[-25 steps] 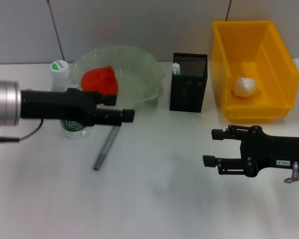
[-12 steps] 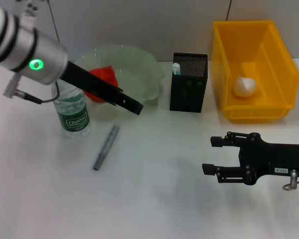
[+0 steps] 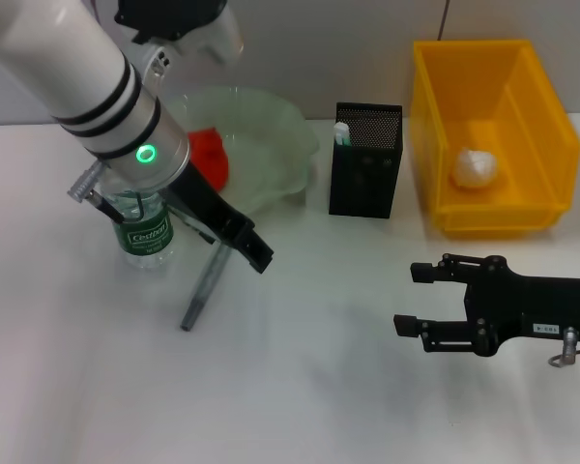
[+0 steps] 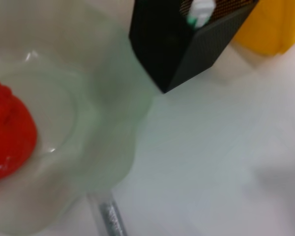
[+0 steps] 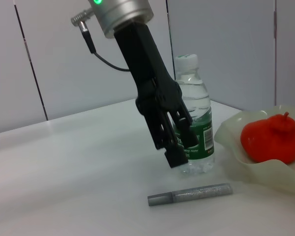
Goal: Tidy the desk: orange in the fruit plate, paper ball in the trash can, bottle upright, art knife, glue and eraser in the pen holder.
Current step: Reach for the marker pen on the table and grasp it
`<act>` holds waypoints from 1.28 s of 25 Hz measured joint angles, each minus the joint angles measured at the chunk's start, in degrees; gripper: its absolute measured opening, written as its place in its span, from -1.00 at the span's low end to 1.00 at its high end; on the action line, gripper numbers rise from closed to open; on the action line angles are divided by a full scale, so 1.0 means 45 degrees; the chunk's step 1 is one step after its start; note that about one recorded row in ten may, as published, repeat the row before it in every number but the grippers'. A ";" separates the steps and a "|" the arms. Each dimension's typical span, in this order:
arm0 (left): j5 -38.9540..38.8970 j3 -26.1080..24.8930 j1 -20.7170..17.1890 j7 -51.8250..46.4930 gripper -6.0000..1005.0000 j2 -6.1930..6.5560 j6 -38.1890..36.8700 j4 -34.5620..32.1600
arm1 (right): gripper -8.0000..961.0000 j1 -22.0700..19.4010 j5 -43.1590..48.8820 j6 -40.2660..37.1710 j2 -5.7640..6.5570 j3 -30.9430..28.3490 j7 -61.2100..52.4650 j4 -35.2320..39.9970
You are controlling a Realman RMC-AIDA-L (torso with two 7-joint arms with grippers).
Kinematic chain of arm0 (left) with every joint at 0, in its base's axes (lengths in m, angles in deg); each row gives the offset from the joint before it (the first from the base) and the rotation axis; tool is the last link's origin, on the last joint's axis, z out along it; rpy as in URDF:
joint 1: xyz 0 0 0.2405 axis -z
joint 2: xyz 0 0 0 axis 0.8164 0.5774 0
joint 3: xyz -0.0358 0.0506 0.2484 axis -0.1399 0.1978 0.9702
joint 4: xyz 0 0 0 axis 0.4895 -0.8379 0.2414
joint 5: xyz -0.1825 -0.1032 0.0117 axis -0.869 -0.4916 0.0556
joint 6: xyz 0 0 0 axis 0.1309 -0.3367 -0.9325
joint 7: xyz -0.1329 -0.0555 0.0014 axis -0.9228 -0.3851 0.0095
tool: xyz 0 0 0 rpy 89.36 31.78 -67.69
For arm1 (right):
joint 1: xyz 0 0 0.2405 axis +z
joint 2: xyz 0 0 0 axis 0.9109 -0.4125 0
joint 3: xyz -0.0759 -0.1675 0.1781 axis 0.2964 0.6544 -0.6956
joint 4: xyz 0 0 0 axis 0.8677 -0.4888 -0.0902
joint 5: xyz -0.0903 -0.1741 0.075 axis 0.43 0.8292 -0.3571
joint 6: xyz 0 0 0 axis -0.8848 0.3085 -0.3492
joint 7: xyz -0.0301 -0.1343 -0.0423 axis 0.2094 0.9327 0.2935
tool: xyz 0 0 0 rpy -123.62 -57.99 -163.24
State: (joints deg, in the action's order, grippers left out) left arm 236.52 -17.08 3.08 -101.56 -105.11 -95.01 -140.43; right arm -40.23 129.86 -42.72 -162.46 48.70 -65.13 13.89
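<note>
The bottle (image 3: pixel 147 235) stands upright left of the fruit plate (image 3: pixel 271 145), which holds the orange (image 3: pixel 211 157). The grey art knife (image 3: pixel 205 285) lies flat on the desk in front of them. My left gripper (image 3: pixel 254 253) points steeply down, open and empty, just right of the bottle and above the knife's far end; the right wrist view shows the left gripper (image 5: pixel 179 150) hanging over the knife (image 5: pixel 191 194). Glue (image 3: pixel 341 132) sticks out of the black pen holder (image 3: pixel 367 174). The paper ball (image 3: pixel 476 167) lies in the yellow trash can (image 3: pixel 541 106). My right gripper (image 3: pixel 414 298) hovers open at the right. The eraser is out of view.
The left arm's white forearm slants across the upper left, over the bottle and the plate's left rim. White desk lies bare between the knife and the right gripper and along the front edge. A wall stands behind the desk.
The left arm has lowered and tipped its gripper downward, away from the bottle and toward the knife. The bottle stays upright. The right gripper has barely shifted.
</note>
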 joint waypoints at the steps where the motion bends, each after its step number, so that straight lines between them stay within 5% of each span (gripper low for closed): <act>1: 0.0096 0.0031 0.0066 -0.0010 0.44 -0.0001 0.0141 0.0228 | 0.62 0.0000 0.0001 -0.0001 0.0000 -0.0002 0.0001 0.0003; 19: 0.0282 0.0377 0.0316 -0.0164 0.43 0.0035 0.2718 0.3223 | 0.62 0.0130 0.0006 -0.0009 -0.0012 -0.0005 0.0007 0.0089; 32: 0.0302 0.0398 0.0105 -0.0311 0.43 0.0083 0.2706 0.3438 | 0.62 0.0156 0.0006 -0.0009 -0.0020 -0.0004 -0.0022 0.0096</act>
State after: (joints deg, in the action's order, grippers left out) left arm 237.87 -15.29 3.56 -102.96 -104.73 -82.83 -124.96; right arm -39.53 129.89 -42.76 -162.55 48.68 -65.23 14.32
